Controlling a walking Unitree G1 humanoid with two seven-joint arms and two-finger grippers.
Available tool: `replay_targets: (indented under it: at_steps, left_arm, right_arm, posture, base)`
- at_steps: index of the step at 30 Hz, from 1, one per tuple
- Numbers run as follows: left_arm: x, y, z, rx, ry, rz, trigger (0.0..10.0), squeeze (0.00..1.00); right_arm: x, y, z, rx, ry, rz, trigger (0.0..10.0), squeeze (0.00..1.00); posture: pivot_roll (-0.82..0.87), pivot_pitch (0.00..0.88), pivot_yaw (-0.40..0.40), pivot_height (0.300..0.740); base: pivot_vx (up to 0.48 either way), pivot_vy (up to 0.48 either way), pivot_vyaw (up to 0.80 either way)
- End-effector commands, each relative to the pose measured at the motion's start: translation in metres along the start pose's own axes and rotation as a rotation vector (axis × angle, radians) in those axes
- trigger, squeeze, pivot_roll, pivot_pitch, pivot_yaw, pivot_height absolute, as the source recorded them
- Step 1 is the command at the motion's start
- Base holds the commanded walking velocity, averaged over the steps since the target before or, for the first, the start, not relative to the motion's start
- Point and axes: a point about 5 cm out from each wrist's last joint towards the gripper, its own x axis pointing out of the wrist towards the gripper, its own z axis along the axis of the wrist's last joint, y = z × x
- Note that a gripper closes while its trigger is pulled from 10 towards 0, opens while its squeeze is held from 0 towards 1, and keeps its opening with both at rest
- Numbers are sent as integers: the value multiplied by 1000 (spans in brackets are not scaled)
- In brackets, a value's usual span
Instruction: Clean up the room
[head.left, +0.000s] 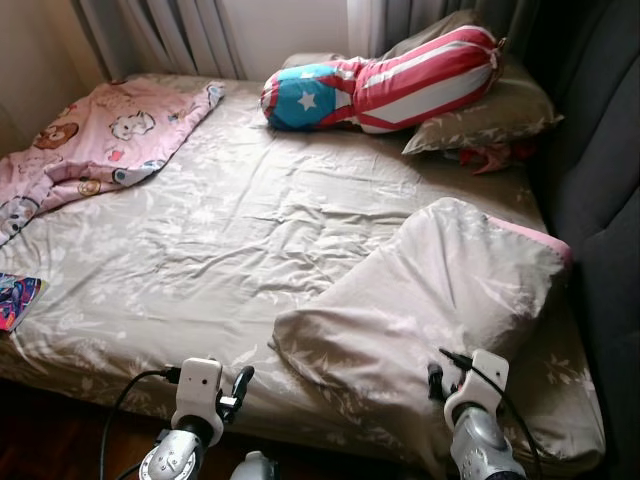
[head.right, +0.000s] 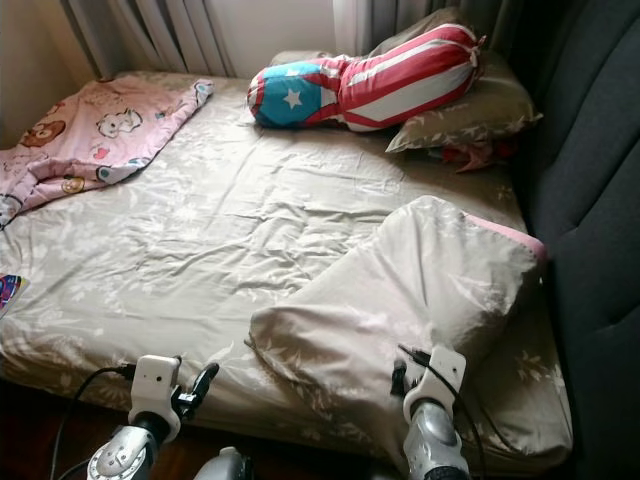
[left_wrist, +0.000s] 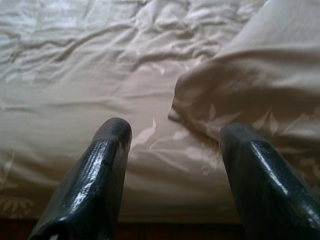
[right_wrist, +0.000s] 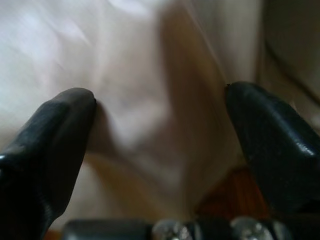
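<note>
Two pillows matter to me on this bed (head.left: 220, 250): the grey leaf-print pillow (head.left: 430, 290) lying askew on the near right part of the mattress, and its twin, the far pillow (head.left: 490, 115), already up against the dark headboard (head.left: 600, 200) on the right, with a stars-and-stripes bolster (head.left: 390, 80) resting on it; my right gripper (right_wrist: 160, 120) sits at the near edge of the askew pillow, fingers spread wide with the fabric bulging between them, nothing pinched yet; my left gripper (left_wrist: 172, 145) hangs released as well, just off the pillow's near left corner, over bare sheet; the pillow's long axis runs diagonally, from that near left corner up toward the far right where a pink edge peeks out by the headboard; I judge the right arm is the nearer one, already on the cloth, so the next move would turn on closing there and swinging the pillow right and far to square it with the headboard; a pink cartoon blanket (head.left: 90, 145) lies crumpled at the far left
</note>
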Motion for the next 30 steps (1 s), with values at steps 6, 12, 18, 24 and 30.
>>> replay_targets:
  at_steps: [6, 12, 18, 24, 30]
  left_arm:
    - [-7, 3, 2, 3, 15, -8, 10000, 0]
    - [-10, 2, 6, 5, 21, -18, 10000, 0]
    - [-12, 2, 11, 15, 20, -27, 10000, 0]
    - [-9, 2, 21, 17, -4, -28, 10000, 0]
    - [-9, 2, 32, 17, -29, -33, 10000, 0]
  right_arm:
    - [-5, -3, -20, 29, 86, 29, 10000, 0]
    - [-6, 3, -25, 85, 109, 94, 10000, 0]
    - [-7, 7, -27, 104, 114, 136, 10000, 0]
    - [-7, 13, -24, 118, 109, 181, 10000, 0]
    - [-7, 21, -26, 103, 133, 229, 10000, 0]
  posture:
    - [25, 169, 49, 670]
    - [35, 176, 60, 670]
    - [41, 185, 66, 670]
    - [48, 198, 69, 670]
    - [60, 215, 69, 670]
  base:
    - [0, 0, 0]
    - [0, 0, 0]
    - [0, 0, 0]
    - [0, 0, 0]
    - [0, 0, 0]
